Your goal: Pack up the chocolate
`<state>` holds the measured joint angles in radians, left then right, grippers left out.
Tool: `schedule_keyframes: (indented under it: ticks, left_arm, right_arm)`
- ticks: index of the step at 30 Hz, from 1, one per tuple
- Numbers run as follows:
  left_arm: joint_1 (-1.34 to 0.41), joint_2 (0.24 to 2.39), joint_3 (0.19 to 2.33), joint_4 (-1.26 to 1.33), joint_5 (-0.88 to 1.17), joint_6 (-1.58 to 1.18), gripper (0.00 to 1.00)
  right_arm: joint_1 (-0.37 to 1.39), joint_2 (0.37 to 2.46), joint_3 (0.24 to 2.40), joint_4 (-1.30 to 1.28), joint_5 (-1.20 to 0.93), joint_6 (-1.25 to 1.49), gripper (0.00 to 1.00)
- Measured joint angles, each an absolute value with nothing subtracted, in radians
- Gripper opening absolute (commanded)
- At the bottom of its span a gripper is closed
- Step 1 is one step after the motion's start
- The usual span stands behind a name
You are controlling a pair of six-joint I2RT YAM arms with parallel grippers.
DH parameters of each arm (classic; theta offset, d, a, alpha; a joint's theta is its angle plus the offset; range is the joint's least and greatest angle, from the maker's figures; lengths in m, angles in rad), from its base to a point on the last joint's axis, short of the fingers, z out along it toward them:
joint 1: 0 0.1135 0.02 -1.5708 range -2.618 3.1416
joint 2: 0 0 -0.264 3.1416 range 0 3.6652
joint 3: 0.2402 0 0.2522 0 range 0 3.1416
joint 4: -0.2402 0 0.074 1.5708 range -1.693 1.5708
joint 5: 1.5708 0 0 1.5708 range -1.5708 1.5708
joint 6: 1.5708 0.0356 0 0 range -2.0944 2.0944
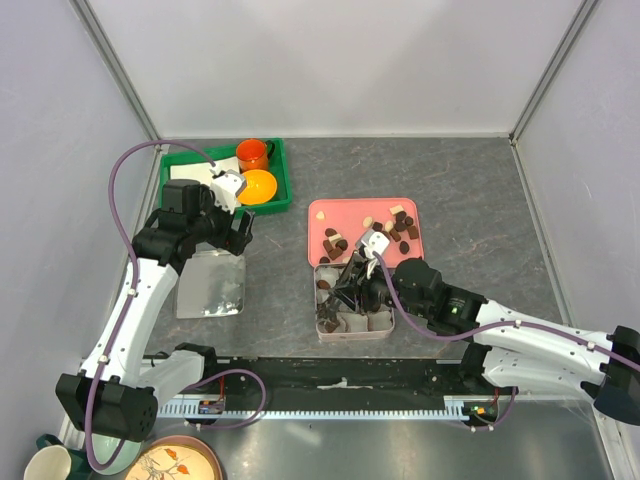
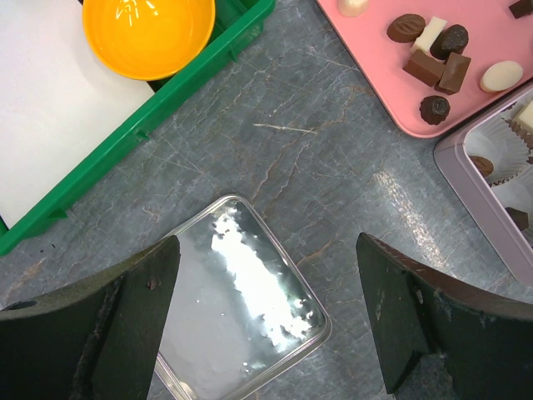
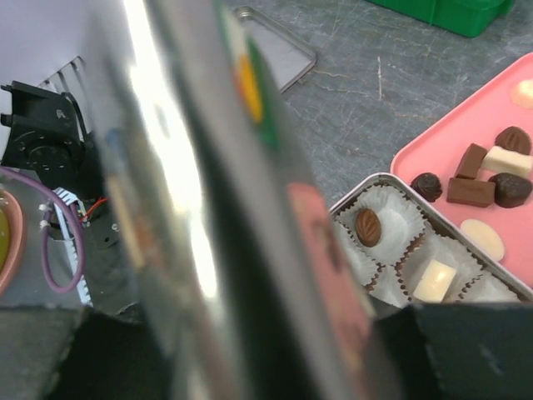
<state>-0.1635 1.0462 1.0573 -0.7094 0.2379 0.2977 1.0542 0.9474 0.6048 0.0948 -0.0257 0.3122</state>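
Note:
Chocolate pieces, dark brown and a few cream, lie on a pink tray, which also shows in the left wrist view. A square tin with white paper cups holds a brown piece and a cream piece. My right gripper is over the tin and holds a pair of shiny metal tongs; it is blurred and hides much of the tin. My left gripper is open and empty above a shiny lid lying flat on the table.
A green tray at the back left holds an orange mug, a yellow bowl and white paper. Cage walls close in the sides and back. A mug and a plate sit below the table's near edge.

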Motion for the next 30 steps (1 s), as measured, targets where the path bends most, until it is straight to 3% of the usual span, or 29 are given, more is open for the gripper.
schedule_keyframes:
  ticks: [10,14,20,27,30]
  left_arm:
    - [-0.163,1.046,1.057,-0.709,0.238,0.297,0.94]
    - [-0.163,1.046,1.057,-0.709,0.238,0.297,0.94]
    - [-0.163,1.044,1.057,-0.709,0.238,0.298,0.94]
    - [-0.163,1.042,1.057,-0.709,0.238,0.298,0.94]
    - [-0.163,1.042,1.057,-0.709,0.238,0.298,0.94]
  right_arm:
    - [1.042,0.994,0.772,0.060,0.112,0.175,0.31]
    - [0.943,1.103,0.894,0.094,0.125,0.121,0.24]
    - [0.786,1.317,0.998,0.174,0.121,0.082,0.21]
    - [0.731,1.579,1.119,0.241,0.104,0.049,0.24]
    - [0.715,1.660,1.164,0.270,0.102,0.044,0.35]
